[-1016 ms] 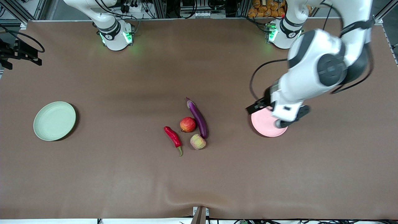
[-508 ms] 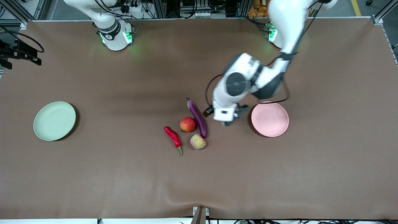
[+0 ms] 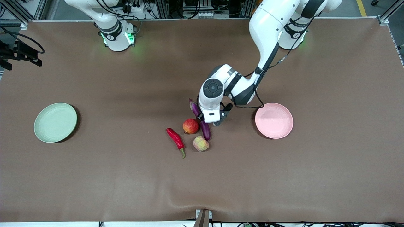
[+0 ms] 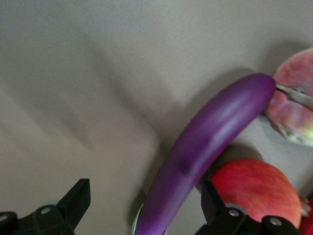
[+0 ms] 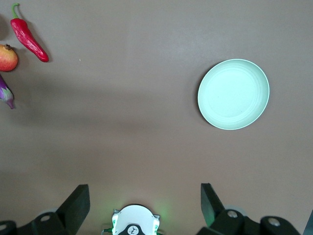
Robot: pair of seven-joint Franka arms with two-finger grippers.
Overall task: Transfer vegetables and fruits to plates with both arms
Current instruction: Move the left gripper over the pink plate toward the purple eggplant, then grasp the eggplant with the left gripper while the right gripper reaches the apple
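the left claw [image 4: 142, 208] is spread wide over the eggplant [image 3: 205, 128], one finger [image 4: 73, 200] to each side of the purple body; in the left wrist view the eggplant [image 4: 210, 147] runs between the fingers, and no contact with it can be made out. the apple [image 3: 190, 126] is close beside the eggplant on the side toward the right arm's end of the table. the pale fruit [image 3: 200, 143] is just beside the eggplant's rounded tip, nearer the front camera. the chili [image 3: 175, 139] lies near the apple, toward the right arm's end. the pink plate [image 3: 274, 120] lies toward the left arm's end, apart from the produce and bare. the green plate [image 3: 55, 122] is well apart, at the right arm's end, also bare.

the right claw [image 5: 142, 205] is held spread high above the table, waiting, with the green plate [image 5: 234, 94] seen below it.

the table [image 3: 126, 176] is covered in a brown matte sheet, slightly wrinkled at the edge nearest the front camera. metal framing and cables are seen along the base edge.

counted: two plates, two fruits, two vegetables, two arms.
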